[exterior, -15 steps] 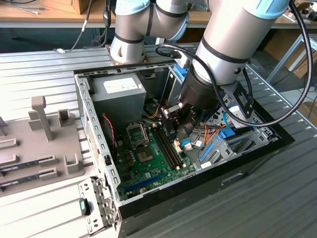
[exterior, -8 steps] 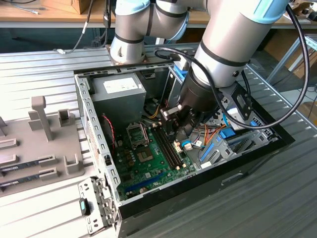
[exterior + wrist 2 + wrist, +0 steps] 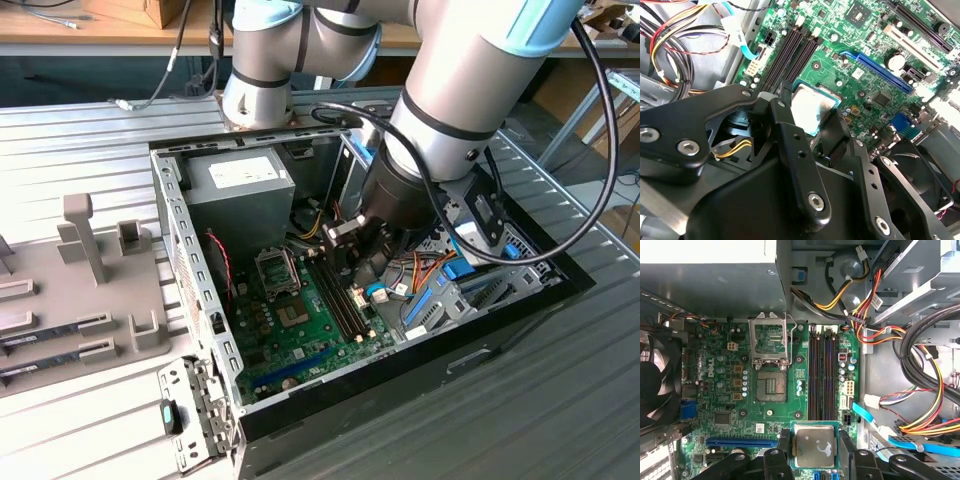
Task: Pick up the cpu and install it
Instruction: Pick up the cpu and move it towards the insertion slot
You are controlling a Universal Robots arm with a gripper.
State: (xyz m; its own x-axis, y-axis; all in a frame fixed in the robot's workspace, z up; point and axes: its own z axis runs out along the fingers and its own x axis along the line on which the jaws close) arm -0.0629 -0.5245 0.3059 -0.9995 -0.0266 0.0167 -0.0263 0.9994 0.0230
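The grey arm (image 3: 455, 95) slants down from the exterior view's upper right, its black wrist (image 3: 400, 195) angled down toward that view's left. The gripper (image 3: 814, 444) presses its two black fingers (image 3: 783, 441) against opposite edges of the cpu (image 3: 813, 454), gripping it.

cpu (image 3: 813, 445): silver-grey top, smudged, thin green rim | board (image 3: 802, 407): green | card slot (image 3: 740, 443): blue | memory slots (image 3: 822, 370): black | gripper (image 3: 815, 446): black | fan (image 3: 655, 390): black | wires (image 3: 927, 427): red, yellow, black, orange | flat cable (image 3: 863, 416): light blue | power supply (image 3: 240, 195): grey | arm (image 3: 450, 90): silver, pale-blue caps | table (image 3: 560, 420): grey, ribbed | fixture (image 3: 60, 300): taupe
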